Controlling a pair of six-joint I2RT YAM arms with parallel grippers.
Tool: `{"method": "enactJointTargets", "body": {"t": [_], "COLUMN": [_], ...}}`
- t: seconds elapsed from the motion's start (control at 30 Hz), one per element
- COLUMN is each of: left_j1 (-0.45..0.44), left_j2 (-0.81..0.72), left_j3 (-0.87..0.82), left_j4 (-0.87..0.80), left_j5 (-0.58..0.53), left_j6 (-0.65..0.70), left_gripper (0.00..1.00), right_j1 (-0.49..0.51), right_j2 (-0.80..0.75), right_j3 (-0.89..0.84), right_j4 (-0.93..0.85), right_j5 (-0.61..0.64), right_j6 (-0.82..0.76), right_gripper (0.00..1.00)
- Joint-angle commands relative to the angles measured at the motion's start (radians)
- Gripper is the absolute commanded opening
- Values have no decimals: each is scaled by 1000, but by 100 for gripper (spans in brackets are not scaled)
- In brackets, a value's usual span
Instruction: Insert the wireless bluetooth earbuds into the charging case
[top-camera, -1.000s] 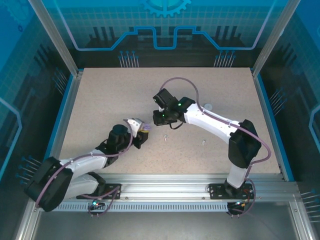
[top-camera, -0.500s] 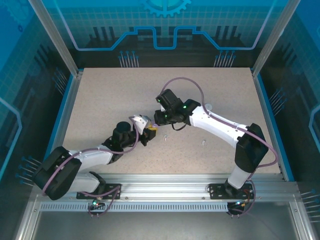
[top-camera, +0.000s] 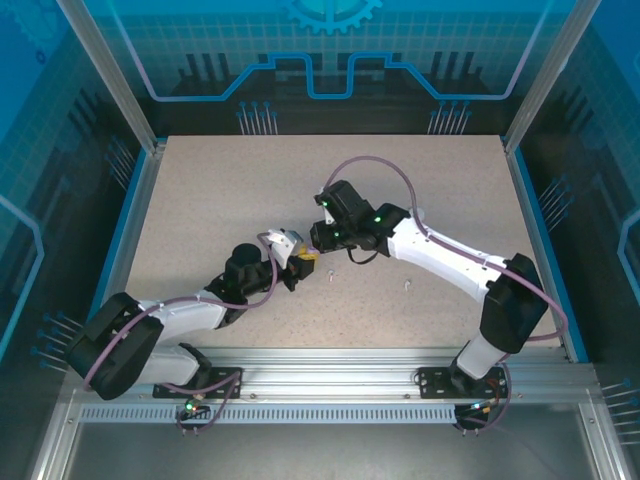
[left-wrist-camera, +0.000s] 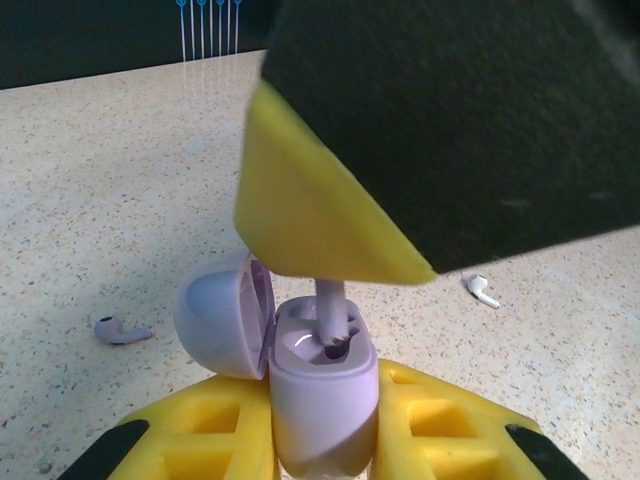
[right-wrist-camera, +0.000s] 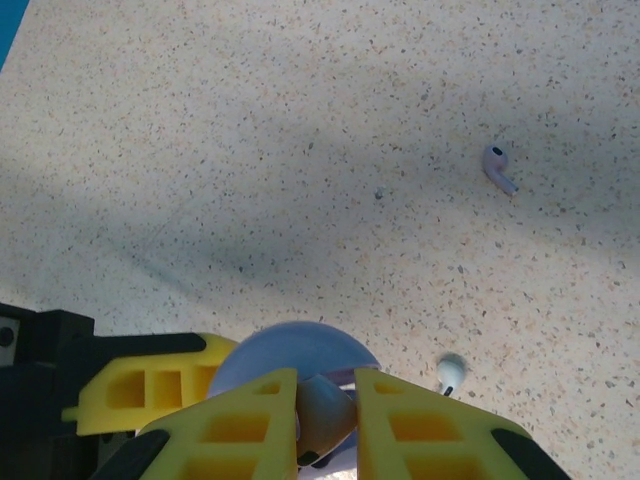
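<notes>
Clamps the open purple charging case (left-wrist-camera: 322, 380) upright in the left gripper (left-wrist-camera: 325, 425), lid tipped back. Pinches a purple earbud (left-wrist-camera: 331, 300) in the right gripper (right-wrist-camera: 325, 408), stem down in the case's well. Shows another purple bud (right-wrist-camera: 497, 166) and a white bud (right-wrist-camera: 450, 372) loose on the table (right-wrist-camera: 250, 150).

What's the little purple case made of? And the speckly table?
The purple case looks like smooth plastic, slightly glossy: soft highlights sit on its curves. The table looks like matte speckled laminate or stone, beige with dark flecks; I cannot tell which.
</notes>
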Motion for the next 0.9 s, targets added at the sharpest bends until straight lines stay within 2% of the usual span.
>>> {"method": "enactJointTargets", "body": {"t": [0.0,0.67,0.87], "left_j1": [-10,-10,-10], "left_j2": [-23,-69,-81], "left_j3": [25,30,33], "left_j4": [62,83,84], "left_j5": [19,64,85], "left_j6": [-7,-16,-19], "left_gripper": [23,23,23], "right_j1": [9,19,16], "right_j2": [-46,-95,-99], "right_j3": [-23,-76,-74], "right_j4": [27,74,58], "right_j5": [2,-66,-43], "right_j6": [-33,-164,-188], "right_gripper": [18,18,18]}}
